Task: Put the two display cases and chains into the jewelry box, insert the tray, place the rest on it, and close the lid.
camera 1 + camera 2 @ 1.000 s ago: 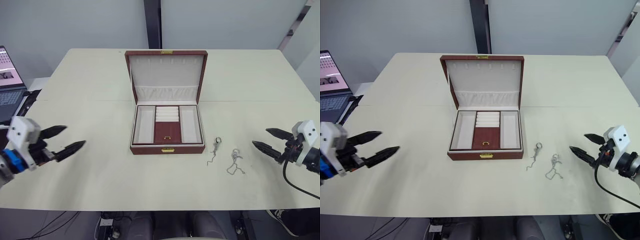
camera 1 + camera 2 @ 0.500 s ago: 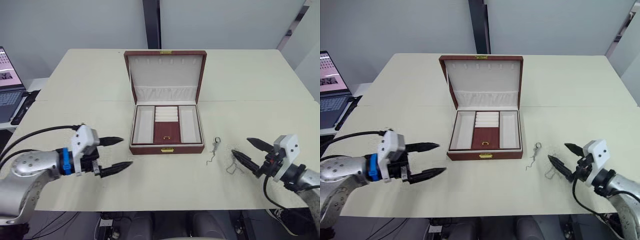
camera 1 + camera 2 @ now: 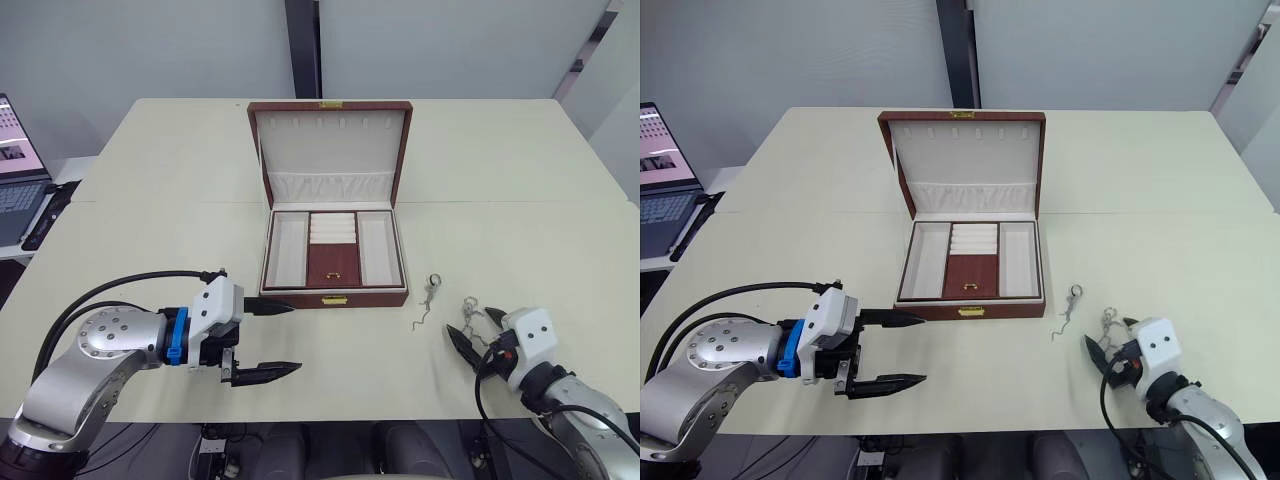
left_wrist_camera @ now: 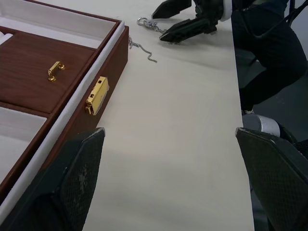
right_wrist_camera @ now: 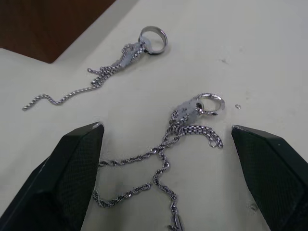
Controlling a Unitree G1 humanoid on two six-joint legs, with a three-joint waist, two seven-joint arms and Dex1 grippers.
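Observation:
The jewelry box (image 3: 334, 297) stands open mid-table with its lid (image 3: 332, 140) upright. The tray (image 3: 334, 262), with its brown flap and gold pull, sits inside the box. Two silver chains lie to the right of the box: one (image 3: 430, 298) nearer it, the other (image 5: 183, 125) between the fingers of my open right gripper (image 3: 471, 322), which is low over the table. My left gripper (image 3: 295, 337) is open just in front of the box's front left corner, holding nothing. The box's gold clasp (image 4: 96, 95) is close to it. The two display cases are out of view.
A laptop (image 3: 15, 170) sits off the table's left edge. The tabletop (image 3: 520, 220) stretches wide on both sides of the box, and its near edge runs just under both arms.
Both arms came in from the table's sides. The left gripper swung right to the box's front. The right gripper moved left and now straddles the right-hand chain.

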